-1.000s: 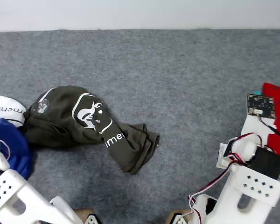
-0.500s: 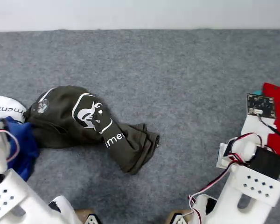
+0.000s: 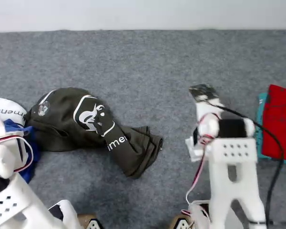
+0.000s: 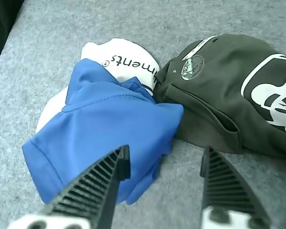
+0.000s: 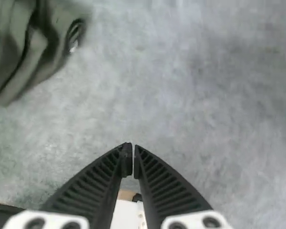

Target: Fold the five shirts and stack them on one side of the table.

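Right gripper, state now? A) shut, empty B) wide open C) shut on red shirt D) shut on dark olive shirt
A: the right gripper has its black ribbed fingers closed together with nothing between them, over bare grey carpet, apart from the crumpled dark olive shirt.

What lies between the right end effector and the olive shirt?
Nothing visible does. Just grey table covering separates the shut right end effector from the crumpled olive shirt.
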`<state>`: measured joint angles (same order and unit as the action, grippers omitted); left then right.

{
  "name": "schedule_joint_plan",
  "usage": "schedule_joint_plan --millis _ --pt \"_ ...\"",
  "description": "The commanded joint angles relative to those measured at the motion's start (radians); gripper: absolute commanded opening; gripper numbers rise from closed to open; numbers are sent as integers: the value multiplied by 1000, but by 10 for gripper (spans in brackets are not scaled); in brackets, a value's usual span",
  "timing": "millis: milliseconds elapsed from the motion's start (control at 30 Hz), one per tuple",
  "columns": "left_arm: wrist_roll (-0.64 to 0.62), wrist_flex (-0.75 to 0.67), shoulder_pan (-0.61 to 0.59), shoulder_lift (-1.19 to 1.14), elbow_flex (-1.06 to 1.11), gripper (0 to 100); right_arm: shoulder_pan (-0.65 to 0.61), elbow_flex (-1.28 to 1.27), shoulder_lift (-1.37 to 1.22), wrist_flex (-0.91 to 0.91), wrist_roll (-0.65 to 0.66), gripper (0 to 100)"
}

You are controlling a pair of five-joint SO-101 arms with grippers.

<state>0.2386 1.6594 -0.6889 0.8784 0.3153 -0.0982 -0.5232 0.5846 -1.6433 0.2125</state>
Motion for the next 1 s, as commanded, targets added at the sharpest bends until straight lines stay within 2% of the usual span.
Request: schedule_joint_plan --millis 0,167,233,467,667,967 --pt "-8 61 11 5 -108 246 -101 132 -110 21 0 23" --pt "-11 77 5 5 -125 243 -225 256 -266 10 -8 176" --pt "-43 78 5 5 -120 243 -278 279 -318 19 -8 206" --pt "-118 77 5 5 -114 243 -375 287 -507 160 -8 187" --pt "-124 78 5 5 -114 243 -378 288 -610 269 -8 188" --pt "-120 72 9 5 -38 243 -478 391 -696 278 -9 187"
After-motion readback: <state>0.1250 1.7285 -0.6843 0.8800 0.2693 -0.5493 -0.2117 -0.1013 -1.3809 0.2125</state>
